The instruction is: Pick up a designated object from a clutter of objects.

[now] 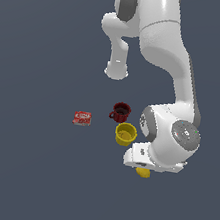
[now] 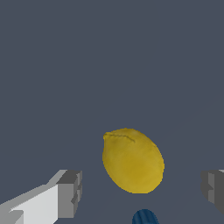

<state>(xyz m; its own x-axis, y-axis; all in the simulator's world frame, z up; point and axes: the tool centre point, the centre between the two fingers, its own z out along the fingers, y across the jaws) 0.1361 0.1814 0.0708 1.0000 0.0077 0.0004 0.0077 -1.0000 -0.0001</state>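
The yellow lemon lies on the dark floor between my two open fingers in the wrist view. One finger stands to one side, the other to the other, both apart from the lemon. In the exterior view only a bit of the lemon shows under my hand; my gripper itself is plainly visible there. A tiny blue piece lies close to the lemon.
A yellow open-topped cup and a dark red mug stand just beyond my hand toward the exterior view's left. A red box lies further left. The arm's base stands behind them.
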